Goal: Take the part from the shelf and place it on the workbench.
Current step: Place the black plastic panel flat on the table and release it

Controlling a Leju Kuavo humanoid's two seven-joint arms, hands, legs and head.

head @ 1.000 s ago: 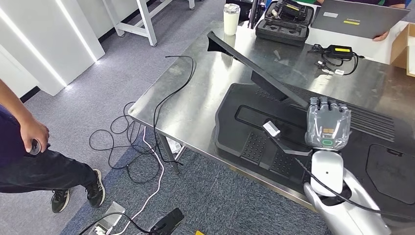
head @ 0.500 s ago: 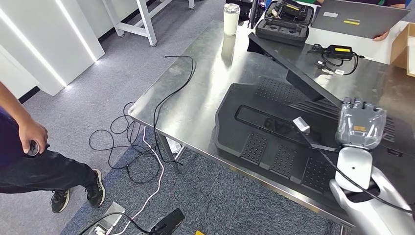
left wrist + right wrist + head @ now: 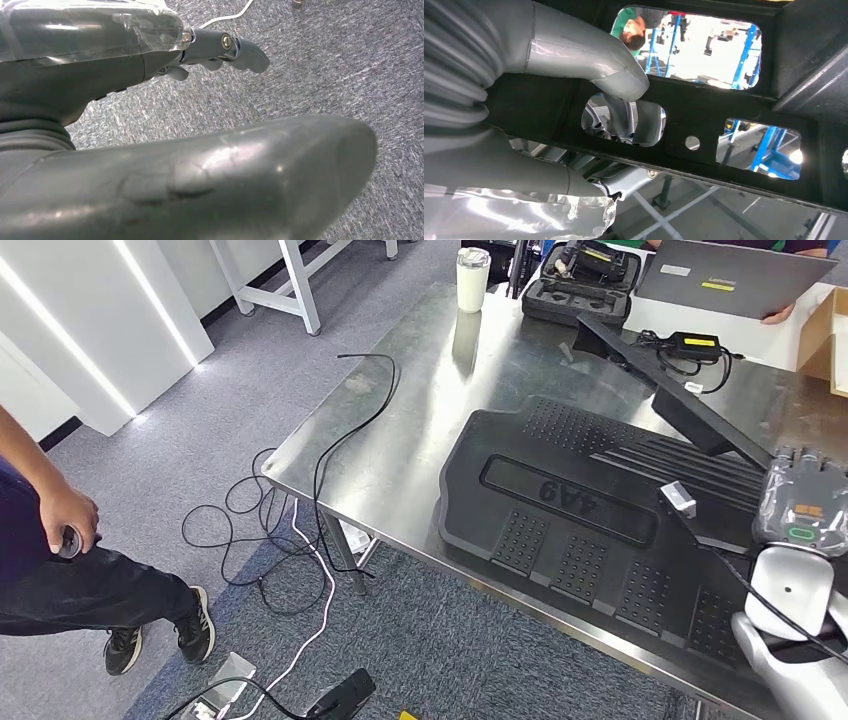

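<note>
The part [image 3: 668,390] has swung right, toward the charger [image 3: 697,343].

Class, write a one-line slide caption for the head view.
Right hand holds a long black plastic part above the steel workbench.

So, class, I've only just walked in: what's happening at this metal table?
The right robot hand grips a long black part and holds it tilted above the steel workbench, over a large black moulded panel already lying there. In the right wrist view its fingers show through a cutout in the part. The left robot hand hangs over grey carpet, holding nothing. A person stands beside the table.
</note>
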